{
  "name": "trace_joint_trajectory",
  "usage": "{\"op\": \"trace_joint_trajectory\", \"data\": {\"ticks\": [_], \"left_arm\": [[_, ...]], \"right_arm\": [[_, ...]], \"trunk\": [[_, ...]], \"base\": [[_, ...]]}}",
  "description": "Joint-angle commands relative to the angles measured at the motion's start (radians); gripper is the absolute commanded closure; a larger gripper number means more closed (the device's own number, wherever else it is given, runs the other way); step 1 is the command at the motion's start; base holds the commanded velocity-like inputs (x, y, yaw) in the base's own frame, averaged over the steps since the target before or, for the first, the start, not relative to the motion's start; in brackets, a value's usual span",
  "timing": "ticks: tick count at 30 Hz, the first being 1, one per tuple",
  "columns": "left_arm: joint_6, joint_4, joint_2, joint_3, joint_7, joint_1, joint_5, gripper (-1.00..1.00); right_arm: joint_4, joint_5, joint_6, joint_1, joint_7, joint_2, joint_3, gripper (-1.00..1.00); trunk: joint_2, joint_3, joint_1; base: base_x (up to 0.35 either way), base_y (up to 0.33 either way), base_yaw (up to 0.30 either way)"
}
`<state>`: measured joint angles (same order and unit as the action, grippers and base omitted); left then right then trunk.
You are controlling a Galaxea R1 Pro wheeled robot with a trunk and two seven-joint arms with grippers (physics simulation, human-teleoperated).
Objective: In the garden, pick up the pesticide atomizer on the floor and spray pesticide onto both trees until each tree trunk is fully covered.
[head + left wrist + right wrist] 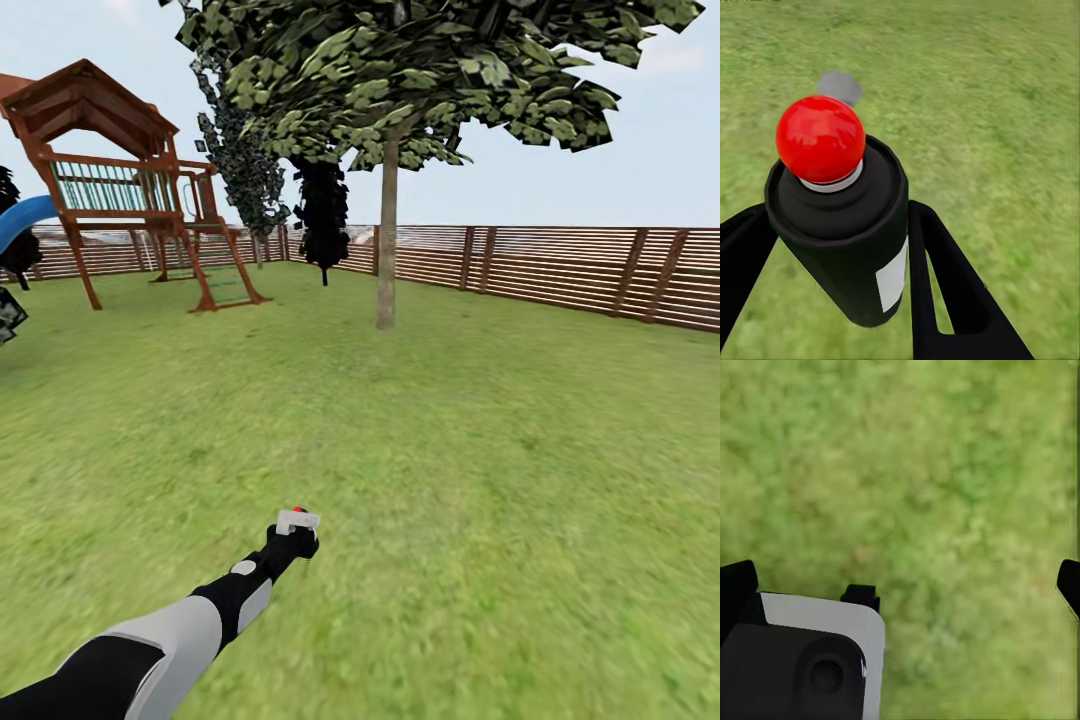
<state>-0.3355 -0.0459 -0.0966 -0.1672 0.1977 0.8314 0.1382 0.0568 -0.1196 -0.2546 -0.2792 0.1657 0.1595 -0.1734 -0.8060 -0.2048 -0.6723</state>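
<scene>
The pesticide atomizer (847,240), a small black bottle with a red top (820,139) and a white label, stands upright between the two black fingers (945,285) of my left gripper (840,247), which is shut on it. In the head view my left arm reaches forward over the grass floor (480,470), with the left gripper (297,528) and the atomizer's red top (298,511) at its end. One tree stands ahead; its straight grey-brown trunk (387,240) rises well beyond the gripper. My right gripper (900,592) hangs open over bare grass.
A wooden playset (130,190) with a blue slide stands at the far left. Dark cone-shaped trees (322,215) grow behind the trunk. A brown slat fence (560,265) bounds the lawn at the back and right. A grey round shape shows just beyond the atomizer's red top.
</scene>
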Motion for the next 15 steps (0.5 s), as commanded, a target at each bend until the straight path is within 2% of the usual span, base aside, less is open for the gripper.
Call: {"op": "trace_joint_trajectory", "data": {"ticks": [1,15], "left_arm": [[0.000,0.000,0.000,0.000,-0.004,0.000,-0.002,1.00],[0.000,0.001,0.000,0.000,-0.004,0.000,-0.002,1.00]], "right_arm": [[0.000,0.000,0.000,0.000,0.000,0.000,0.000,-1.00],[0.000,0.000,0.000,0.000,0.000,0.000,0.000,-1.00]], "trunk": [[0.000,0.000,0.000],[0.000,0.000,0.000]], "base": [[0.350,-0.084,0.000],[0.350,-0.084,0.000]]}}
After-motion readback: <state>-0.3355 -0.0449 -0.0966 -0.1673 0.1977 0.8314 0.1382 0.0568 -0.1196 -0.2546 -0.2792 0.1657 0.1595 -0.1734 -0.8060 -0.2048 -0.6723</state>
